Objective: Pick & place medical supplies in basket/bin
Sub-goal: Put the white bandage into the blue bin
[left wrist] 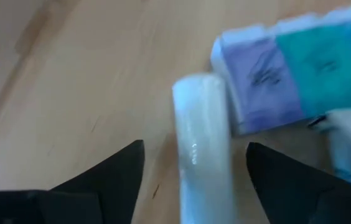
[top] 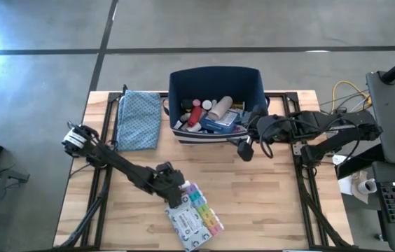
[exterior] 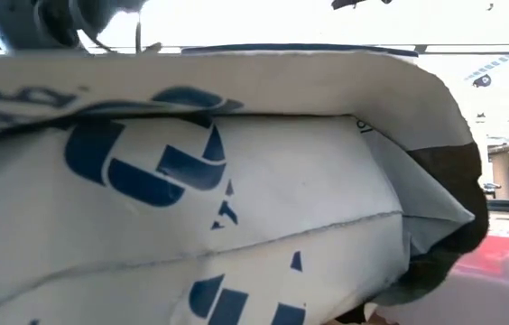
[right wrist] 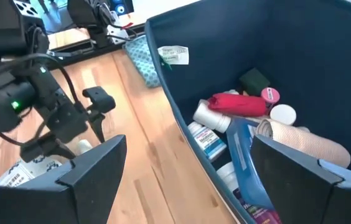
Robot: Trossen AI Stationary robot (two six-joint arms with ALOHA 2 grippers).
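My left gripper [top: 175, 187] [left wrist: 194, 165] is open and low over the table's near middle. A small white tube-like item [left wrist: 201, 143] lies on the wood between its fingers, clear of both. Just beyond it lies the multicoloured pill organiser [top: 203, 204] [left wrist: 287, 68], and a grey-white flat packet [top: 185, 224] rests on the table beside it. The navy bin [top: 176, 91] [right wrist: 300, 50] stands at the far middle. It holds several supplies [top: 211, 112]: bottles, a red tube, a bandage roll. My right gripper [top: 245, 150] [right wrist: 188, 162] is open, outside the bin's near right corner.
A blue patterned cloth [top: 138, 119] lies left of the bin. The low view is almost filled by the white, blue-printed packet [exterior: 236, 199] close to the camera. Bare wood shows between the bin and the organiser. Cables and a desk stand beyond the table's right edge.
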